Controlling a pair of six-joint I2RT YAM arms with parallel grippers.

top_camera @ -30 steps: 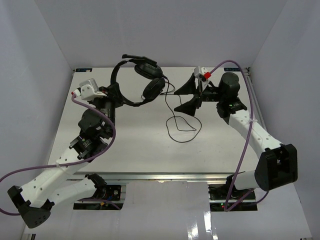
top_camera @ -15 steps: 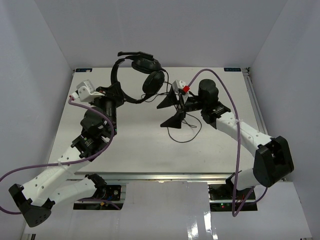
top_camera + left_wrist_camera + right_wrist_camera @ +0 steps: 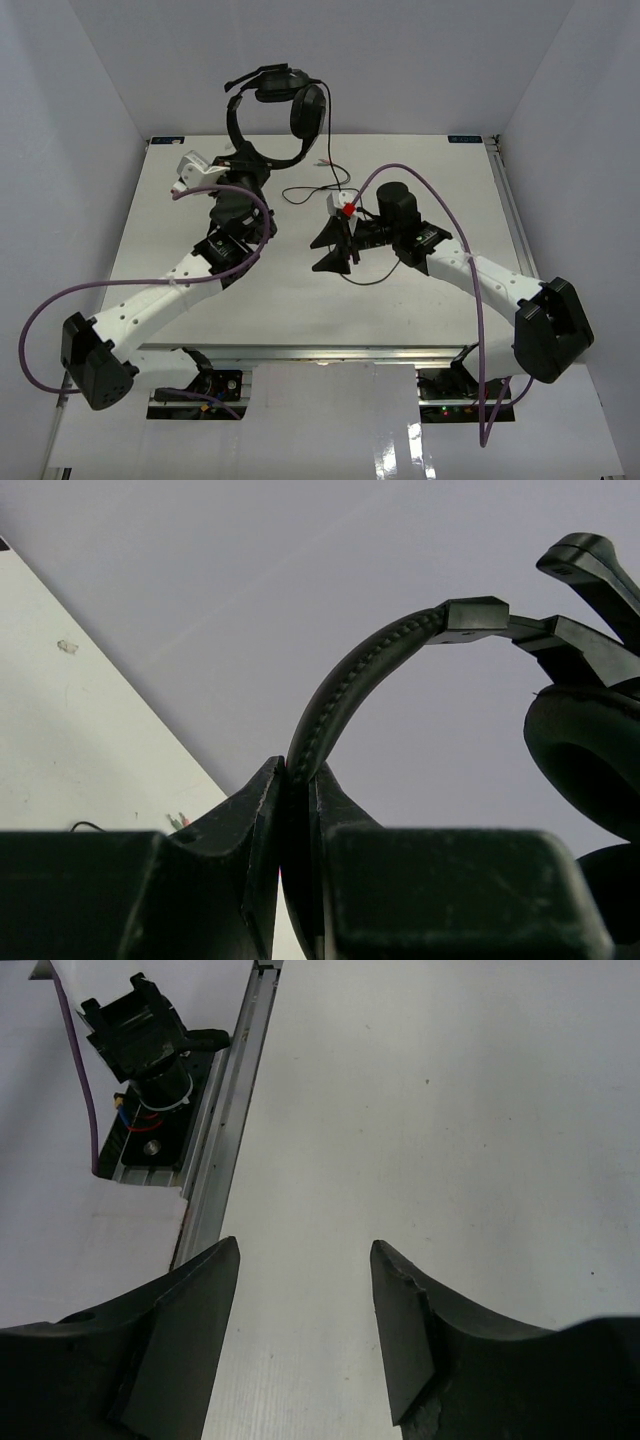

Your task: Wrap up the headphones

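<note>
My left claw (image 3: 298, 780) is clamped on the headphones (image 3: 300, 108), high over the surface (image 3: 430, 170). Their cable (image 3: 329, 140) hangs down toward my right claw (image 3: 325, 250), which is apart and empty.

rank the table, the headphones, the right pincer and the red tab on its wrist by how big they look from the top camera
1. table
2. headphones, held up off the table and so nearer the camera, which may inflate them
3. right pincer
4. red tab
</note>
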